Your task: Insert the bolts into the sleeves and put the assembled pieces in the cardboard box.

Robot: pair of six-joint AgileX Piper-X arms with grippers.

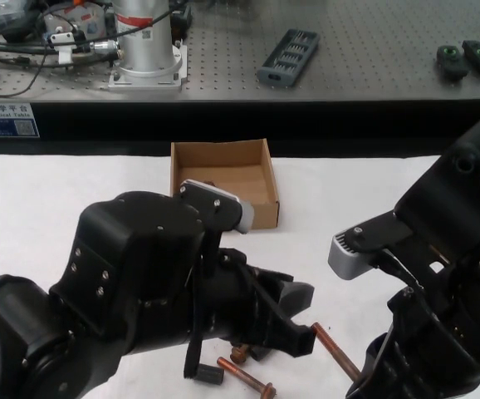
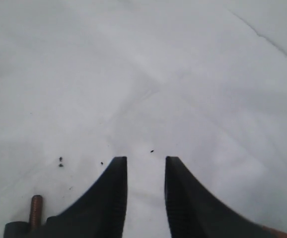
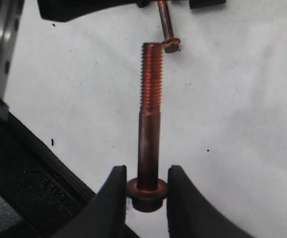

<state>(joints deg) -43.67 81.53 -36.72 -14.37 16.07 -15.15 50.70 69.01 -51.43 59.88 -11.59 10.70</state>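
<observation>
My right gripper is shut on the flanged head of a long copper bolt. The bolt is held well above the white cloth, its threaded end toward the left arm; in the high view this bolt sticks out from the right gripper. My left gripper stands open over bare cloth with nothing between its fingers. In the high view the left gripper sits close to the held bolt's tip. A second bolt lies on the cloth beside a black sleeve. The cardboard box stands open behind the left arm.
White cloth covers the table. Behind it is a perforated metal bench with a metal post, cables, a grey tool holder and two black parts. Both arms crowd the front of the table.
</observation>
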